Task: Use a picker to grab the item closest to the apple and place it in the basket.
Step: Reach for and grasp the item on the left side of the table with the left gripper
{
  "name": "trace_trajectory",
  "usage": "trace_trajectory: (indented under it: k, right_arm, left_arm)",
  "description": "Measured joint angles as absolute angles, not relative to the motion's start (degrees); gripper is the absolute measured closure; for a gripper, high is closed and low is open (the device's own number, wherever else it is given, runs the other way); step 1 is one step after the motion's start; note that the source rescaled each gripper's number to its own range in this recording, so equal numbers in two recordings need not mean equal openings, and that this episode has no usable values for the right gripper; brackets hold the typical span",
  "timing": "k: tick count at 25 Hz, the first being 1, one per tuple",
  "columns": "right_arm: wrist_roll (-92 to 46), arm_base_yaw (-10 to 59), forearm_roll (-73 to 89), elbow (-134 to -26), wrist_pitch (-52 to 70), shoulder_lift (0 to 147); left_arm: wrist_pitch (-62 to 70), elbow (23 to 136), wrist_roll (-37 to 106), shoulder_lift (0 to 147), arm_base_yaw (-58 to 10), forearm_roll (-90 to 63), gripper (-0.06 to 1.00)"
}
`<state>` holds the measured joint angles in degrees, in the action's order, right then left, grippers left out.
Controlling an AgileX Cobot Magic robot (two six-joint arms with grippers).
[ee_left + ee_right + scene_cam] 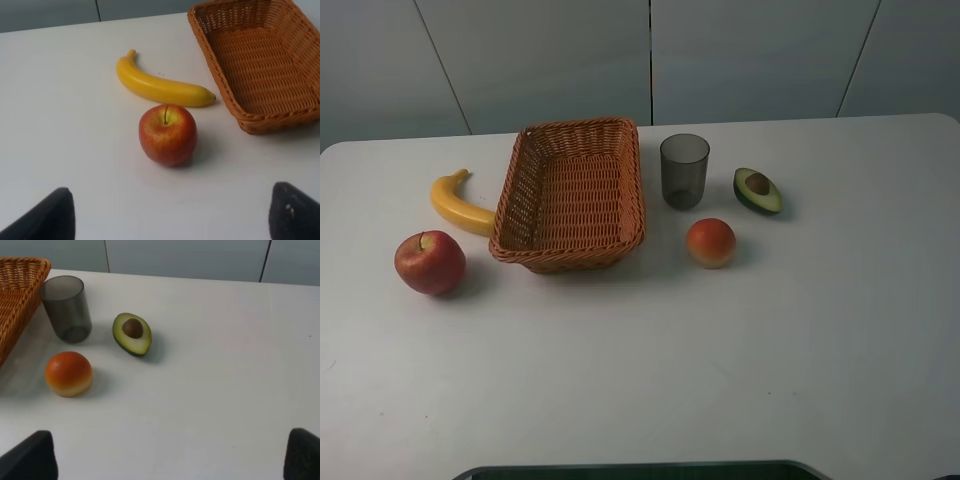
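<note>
A red apple [430, 262] [167, 134] sits on the white table at the left. Just behind it lies a yellow banana [458, 205] [159, 86], the nearest item to it, beside the left wall of the wicker basket [516, 200] [220, 67]. The basket holds nothing. My left gripper [170, 220] is open, its two dark fingertips [47, 215] wide apart, short of the apple and holding nothing. My right gripper [165, 460] is open too, hovering short of the orange fruit. Neither gripper shows in the exterior high view.
Right of the basket stand a dark translucent cup [684, 171] [66, 309], an orange-red round fruit [711, 242] [68, 373] and a halved avocado [757, 189] [132, 333]. A dark edge [640, 470] runs along the table's front.
</note>
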<state>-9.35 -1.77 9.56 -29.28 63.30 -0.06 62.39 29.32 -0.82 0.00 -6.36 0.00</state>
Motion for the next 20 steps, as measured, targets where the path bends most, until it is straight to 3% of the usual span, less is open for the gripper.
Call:
trace_trajectory:
  k: [15, 20]
  right_arm:
    - [-9.4, -1.8, 9.6, -29.3, 63.3, -0.1]
    - [-9.4, -1.8, 9.7, -29.3, 63.3, -0.1]
  left_arm:
    - [60.9, 30.2, -1.2, 0.5, -6.4, -0.6, -0.06]
    - [53.5, 35.9, -1.2, 12.6, -6.4, 2.8, -0.06]
